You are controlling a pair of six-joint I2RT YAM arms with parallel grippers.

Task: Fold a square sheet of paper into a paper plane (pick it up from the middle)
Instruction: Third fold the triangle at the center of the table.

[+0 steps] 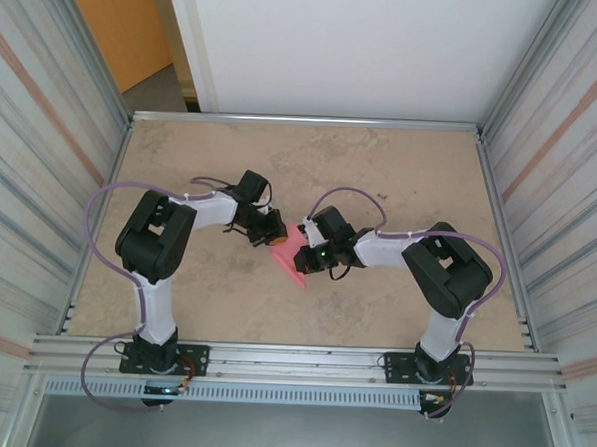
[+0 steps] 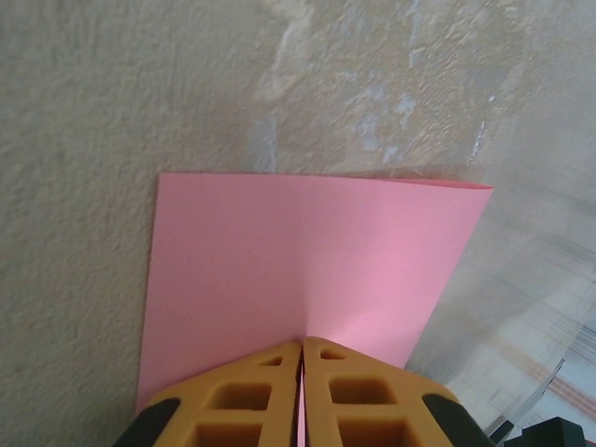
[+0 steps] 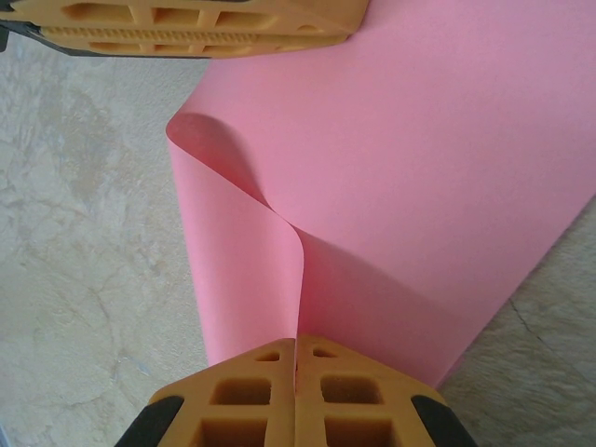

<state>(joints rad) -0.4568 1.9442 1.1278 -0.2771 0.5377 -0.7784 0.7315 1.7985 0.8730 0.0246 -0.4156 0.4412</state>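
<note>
Right wrist view: right gripper is clamped tight on the near edge of the square sheet of paper, with no gap showing at the pinch. Just past it the pink sheet bulges into a soft rolled bend, not pressed flat. At the far top, the left gripper is closed on the sheet's opposite side.

Left wrist view: the left claw is nipped shut on the paper's edge. The sheet spreads away smooth, far corners free, with the mottled table beyond. A faint line runs up from the pinch; crease or shading, cannot tell.

Top external view: the sheet is held between the two grippers at the table's middle, resting on the surface.

Judgement: pickup is done, and the first fold is no more than a loose bend. There is no pointed nose and no wings. Nearly all the folding of the paper plane is left.
</note>
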